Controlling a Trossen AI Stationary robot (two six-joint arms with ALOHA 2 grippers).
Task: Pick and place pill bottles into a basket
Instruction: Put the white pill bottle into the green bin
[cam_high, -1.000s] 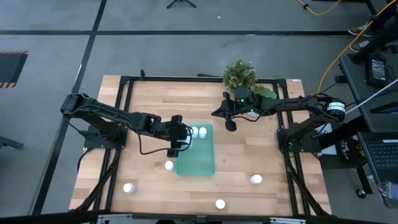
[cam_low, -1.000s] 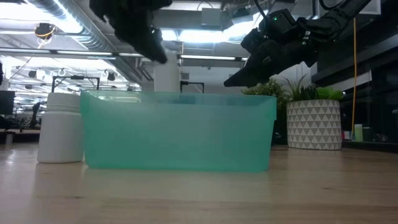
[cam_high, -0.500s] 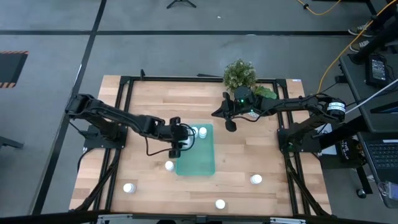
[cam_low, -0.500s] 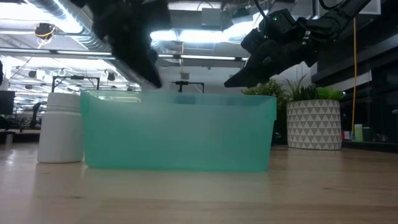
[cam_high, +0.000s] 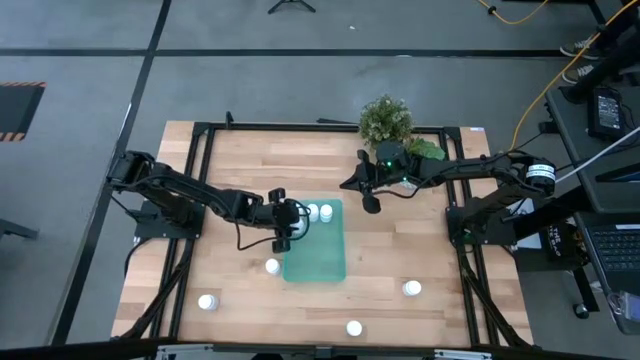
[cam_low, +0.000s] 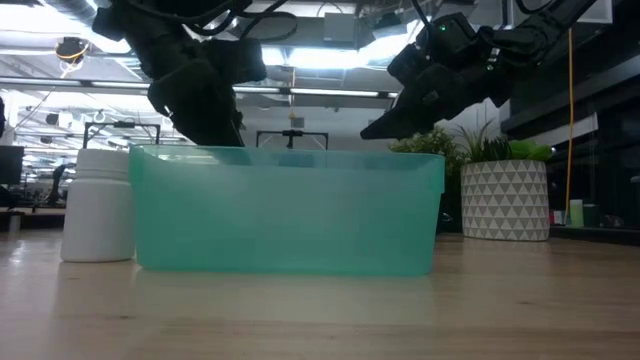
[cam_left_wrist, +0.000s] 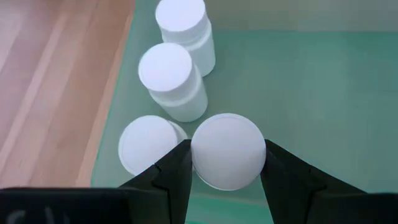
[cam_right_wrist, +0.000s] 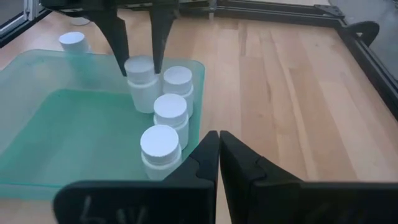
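Basket (cam_high: 318, 250) holds three standing pill bottles (cam_right_wrist: 171, 112); left hand (cam_left_wrist: 227, 171) grips a fourth (cam_left_wrist: 227, 151) inside.

**Right wrist view: basket and contents**

We recorded the teal basket (cam_right_wrist: 56, 118) on the wooden table (cam_right_wrist: 280, 93), holding four white pill bottles (cam_right_wrist: 171, 112) standing upright in a tight cluster. The left gripper (cam_right_wrist: 138, 46) reached down with its fingers either side of the farthest bottle (cam_right_wrist: 140, 84). A fifth bottle (cam_right_wrist: 73, 41) stood beyond the basket. The right gripper (cam_right_wrist: 219, 152) had its fingers pressed together.
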